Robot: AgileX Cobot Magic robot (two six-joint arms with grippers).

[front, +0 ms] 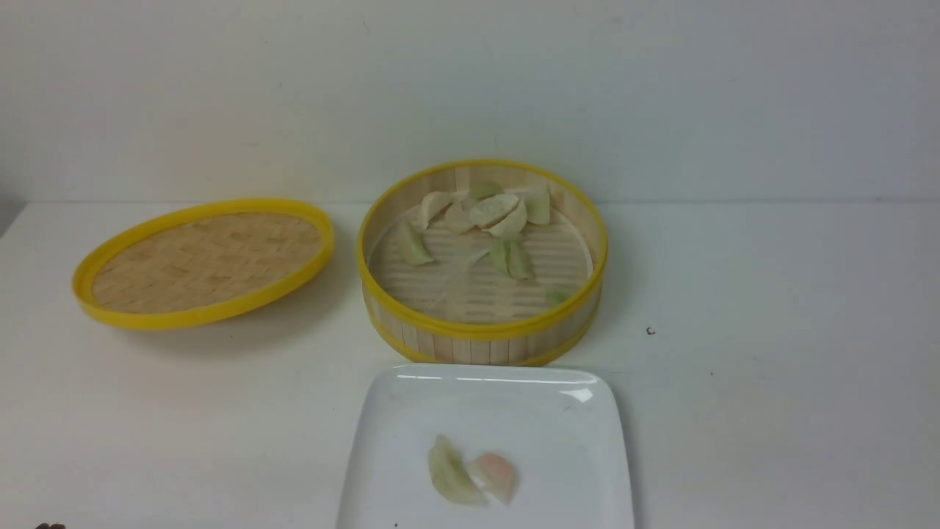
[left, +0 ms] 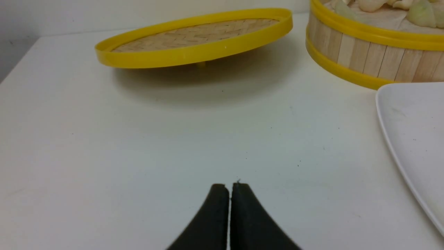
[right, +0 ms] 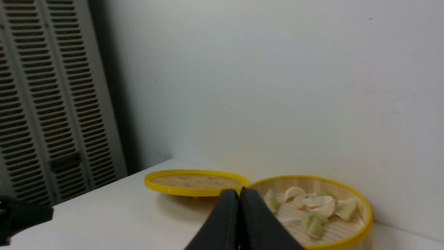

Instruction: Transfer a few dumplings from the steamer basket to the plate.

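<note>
The steamer basket (front: pixel 481 330) stands at the table's middle with several pale green and cream dumplings (front: pixel 485 213) inside, mostly at its far side. The white square plate (front: pixel 529 411) lies just in front of it and holds a green dumpling (front: pixel 452 474) and a pinkish dumpling (front: pixel 498 474). Neither gripper shows in the front view. My left gripper (left: pixel 230 185) is shut and empty, low over the bare table left of the plate (left: pixel 412 139). My right gripper (right: pixel 239 190) is shut and empty, raised, facing the basket (right: pixel 347 243) and its dumplings (right: pixel 314 222).
The shallow woven lid (front: pixel 205 261) with a yellow rim lies tilted to the left of the basket; it also shows in the left wrist view (left: pixel 194 41) and the right wrist view (right: pixel 194 182). A white wall stands behind the table. A louvred panel (right: pixel 45 104) is beyond the table's left end.
</note>
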